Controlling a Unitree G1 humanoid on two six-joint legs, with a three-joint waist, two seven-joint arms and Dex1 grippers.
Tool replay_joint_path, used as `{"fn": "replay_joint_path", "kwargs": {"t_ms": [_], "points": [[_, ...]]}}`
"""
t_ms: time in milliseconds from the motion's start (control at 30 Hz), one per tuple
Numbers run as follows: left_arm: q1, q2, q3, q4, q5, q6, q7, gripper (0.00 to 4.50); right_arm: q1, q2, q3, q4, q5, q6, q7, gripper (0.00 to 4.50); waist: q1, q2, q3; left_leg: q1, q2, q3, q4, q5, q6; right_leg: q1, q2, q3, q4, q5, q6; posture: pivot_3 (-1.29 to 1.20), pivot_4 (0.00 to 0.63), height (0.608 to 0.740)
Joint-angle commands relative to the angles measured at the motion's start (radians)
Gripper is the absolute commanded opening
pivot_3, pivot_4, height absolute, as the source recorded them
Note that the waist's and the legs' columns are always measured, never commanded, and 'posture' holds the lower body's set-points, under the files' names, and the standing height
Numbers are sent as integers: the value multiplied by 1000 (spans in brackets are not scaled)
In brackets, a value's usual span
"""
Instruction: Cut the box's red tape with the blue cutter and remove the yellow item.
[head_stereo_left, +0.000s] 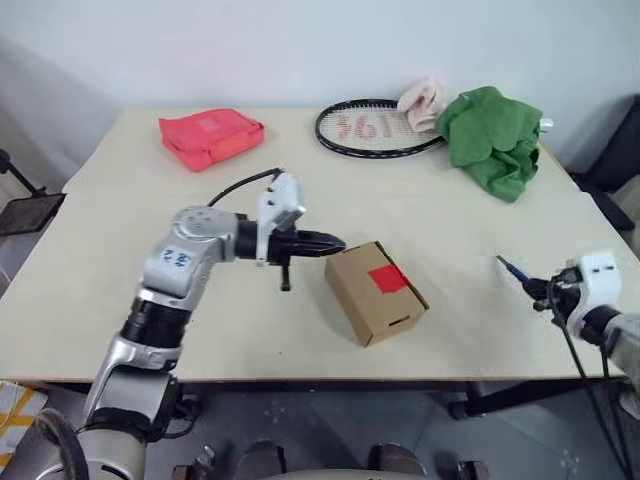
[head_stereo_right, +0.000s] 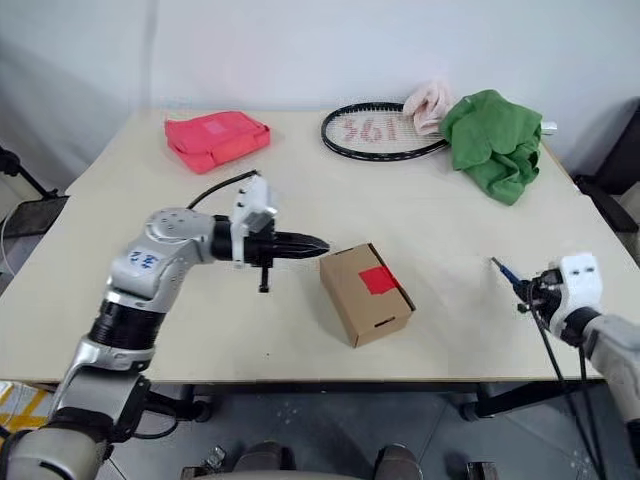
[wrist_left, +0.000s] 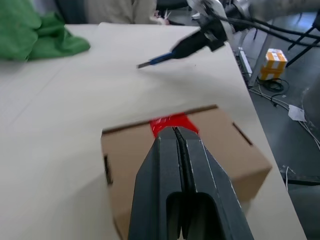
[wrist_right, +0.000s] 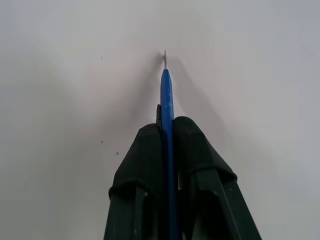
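Right hand (head_stereo_left: 538, 290) grips the blue cutter (head_stereo_left: 513, 269) near the table's right edge; left hand (head_stereo_left: 335, 243) is closed and empty. The cutting looks done, and the cutter should now be laid down on the table.

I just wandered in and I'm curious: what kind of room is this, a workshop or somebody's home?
Probably a test lab or workroom rather than a home: a plain table against a bare wall, set with unrelated props, namely a cardboard box, a racket, a green cloth. Loose cables lie on the floor.

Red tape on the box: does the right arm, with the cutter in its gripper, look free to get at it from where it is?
Probably yes. The red tape faces up on the box, and bare table lies between it and the right gripper, shut on the blue cutter. The shut left gripper sits beside the box's far corner, off the tape.
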Motion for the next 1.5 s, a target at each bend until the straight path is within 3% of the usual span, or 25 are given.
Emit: {"fn": "replay_joint_path", "kwargs": {"t_ms": [33,133,333,367,500,633,733,833,1000,1267,1500], "points": [[36,27,69,-60,-51,13,13,0,-30,16,-61,19,-26,-36,62,1089,-2,0,0,2,0,0,-1,0,0,2,0,0,0,0,0,0,0,740],[101,35,100,-89,-69,20,39,0,-14,16,-89,-4,-33,-36,116,2097,-1,0,0,12,0,0,-5,0,0,12,0,0,-3,0,0,0,0,740],[274,31,181,-145,-127,28,96,0,100,2,-262,-182,0,-97,258,4250,2,2,-4,13,0,0,-6,0,0,13,0,-1,-6,0,0,0,0,740],[303,40,188,-148,-127,21,96,0,114,2,-291,-213,10,-110,288,4472,2,2,-4,13,0,0,-6,0,0,14,0,-1,-6,0,0,0,0,740],[396,71,213,-164,-136,5,96,0,167,1,-351,-395,108,-14,356,4472,1,1,-14,15,0,0,-9,0,0,14,0,-1,-7,0,0,0,0,740],[458,89,202,-207,-139,19,102,0,245,35,-263,-564,66,-29,399,3597,4,-7,-28,18,0,0,-11,0,0,16,0,-1,-6,0,0,0,0,740],[488,84,185,-225,-129,21,126,0,256,83,-164,-594,-38,-102,383,2556,3,-16,-36,20,0,0,-12,0,0,18,0,-1,-7,0,0,0,0,740],[514,64,151,-250,-115,14,155,0,221,164,-75,-533,-139,-174,338,1475,4,-17,-39,24,0,1,-13,-1,-1,23,0,-1,-10,0,0,0,0,740],[519,23,77,-260,-74,1,210,0,93,276,16,-363,-307,-273,210,37,-2,-15,-43,26,0,2,-14,-1,-2,24,0,0,-10,0,0,0,0,740],[450,-58,-13,-191,14,-14,310,0,-40,355,202,-204,-389,-251,275,37,-2,-10,-47,27,0,2,-15,-1,-2,24,1,0,-10,0,0,0,0,740],[379,-92,-109,-121,80,31,335,0,-39,335,284,-251,-361,-136,391,37,-2,-9,-48,28,0,2,-15,-1,-2,25,1,-1,-10,0,0,0,0,740]]}}
